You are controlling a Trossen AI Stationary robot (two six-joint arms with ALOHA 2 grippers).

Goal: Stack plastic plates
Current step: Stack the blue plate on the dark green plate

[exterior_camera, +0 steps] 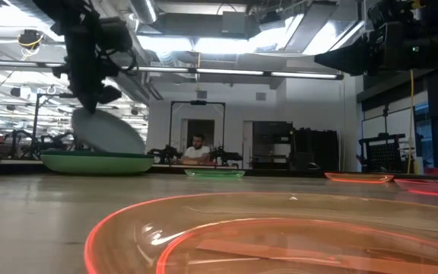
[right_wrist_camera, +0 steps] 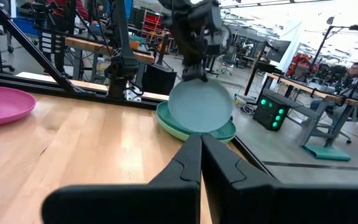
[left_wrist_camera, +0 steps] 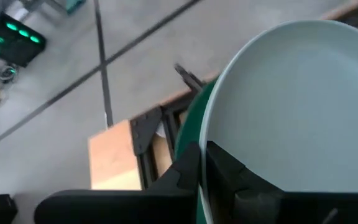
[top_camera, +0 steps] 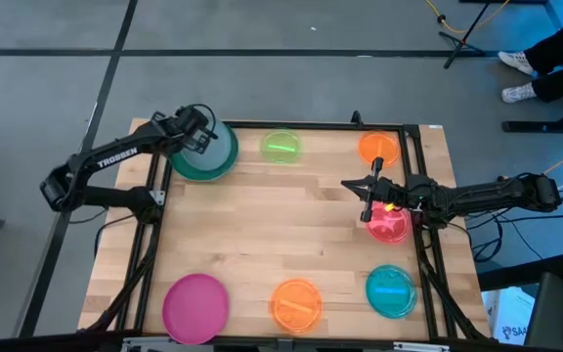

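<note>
My left gripper [top_camera: 199, 135] is shut on a grey-blue plate [top_camera: 221, 145] at the table's far left. The plate is tilted over a stack of green plates [top_camera: 201, 170], and its lower edge [exterior_camera: 131, 151] rests in the top one. My right gripper [top_camera: 350, 185] hovers shut above the table's right middle, near a red-pink plate [top_camera: 389, 227], touching nothing. Lying flat on the table are a lime plate [top_camera: 281, 147], an orange plate [top_camera: 379, 146], a teal plate [top_camera: 391, 291], a second orange plate [top_camera: 296, 303] and a magenta plate [top_camera: 195, 305]. My left gripper pinches the grey-blue plate's raised rim [left_wrist_camera: 205, 134] between its two fingers, one finger [left_wrist_camera: 229, 169] on the plate's inner face and the other on its underside. It comes from above and the table's left. The plate hangs tilted below it, its lower edge [right_wrist_camera: 199, 129] on the green stack.
The wooden table [top_camera: 291, 225] has bare room across its middle. A dark frame [top_camera: 413, 132] runs along its far and right edges. People sit at benches in the room beyond, and a person's feet [top_camera: 518, 78] stand on the floor past the far right corner.
</note>
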